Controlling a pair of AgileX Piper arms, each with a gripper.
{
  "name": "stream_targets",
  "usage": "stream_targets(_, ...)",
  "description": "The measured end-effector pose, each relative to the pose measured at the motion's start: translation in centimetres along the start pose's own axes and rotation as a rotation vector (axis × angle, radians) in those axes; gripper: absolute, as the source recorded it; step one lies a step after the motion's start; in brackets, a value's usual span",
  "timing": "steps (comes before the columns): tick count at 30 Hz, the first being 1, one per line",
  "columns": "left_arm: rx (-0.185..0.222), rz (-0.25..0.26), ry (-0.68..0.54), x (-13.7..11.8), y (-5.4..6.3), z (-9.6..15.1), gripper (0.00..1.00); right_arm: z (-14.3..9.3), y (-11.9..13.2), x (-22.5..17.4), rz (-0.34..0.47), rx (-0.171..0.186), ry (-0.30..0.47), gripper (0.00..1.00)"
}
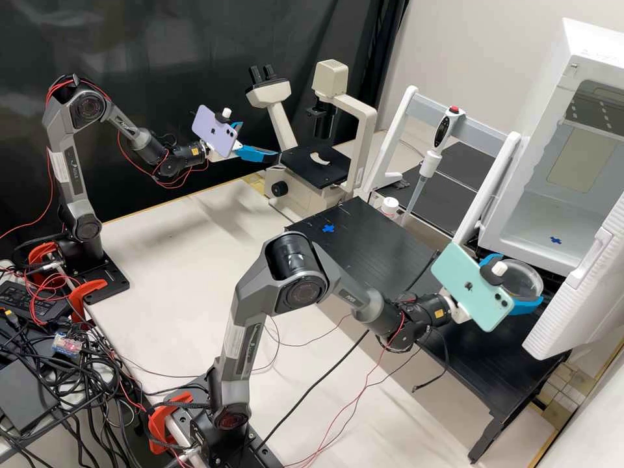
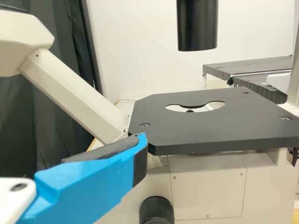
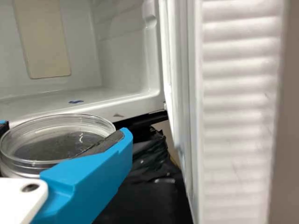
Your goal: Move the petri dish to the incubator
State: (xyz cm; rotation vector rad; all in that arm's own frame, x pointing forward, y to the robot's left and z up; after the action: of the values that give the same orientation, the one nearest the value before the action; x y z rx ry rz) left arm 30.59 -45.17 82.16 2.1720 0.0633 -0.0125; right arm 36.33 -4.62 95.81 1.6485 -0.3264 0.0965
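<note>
The right gripper (image 1: 522,280) stands at the right, in front of the opening of the white incubator (image 1: 543,214), shut on the clear round petri dish (image 1: 525,273). In the right wrist view this gripper (image 3: 64,131) has its fingers on opposite sides of the level dish (image 3: 56,141), which is just outside the incubator's floor edge (image 3: 135,103). Beside the microscope stage, the left gripper (image 1: 259,140) is open and holds nothing; the left wrist view gives one finger of this gripper (image 2: 103,170) near the stage's corner.
The incubator door (image 1: 578,292) stands open, close to the right gripper; its ribbed side (image 3: 238,116) is nearby. A blue mark (image 1: 556,240) is on the incubator floor. The microscope (image 1: 338,123), pipette (image 1: 437,149) and black platform (image 1: 383,247) stand farther left.
</note>
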Motion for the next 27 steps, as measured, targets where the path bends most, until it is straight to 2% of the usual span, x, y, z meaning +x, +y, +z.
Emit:
stream_targets(11,0.000,0.000,0.000,0.0,0.0,0.0,1.00,-2.1,0.4,6.8,-0.021,0.002,-0.022,0.00)
stream_targets(14,0.000,0.000,0.000,0.0,0.0,0.0,1.00,-2.6,0.4,8.2,-0.030,-0.018,-0.031,0.00)
stream_targets(18,0.000,0.000,0.000,0.0,0.0,0.0,1.00,-3.3,0.4,10.3,-0.017,-0.002,-0.028,0.00)
stream_targets(22,0.000,0.000,0.000,0.0,0.0,0.0,1.00,-3.8,-0.2,12.6,-0.033,-0.034,-0.033,0.00)
stream_targets(27,0.000,0.000,0.000,0.0,0.0,0.0,1.00,-4.0,-1.7,14.8,-0.069,-0.041,-0.049,0.00)
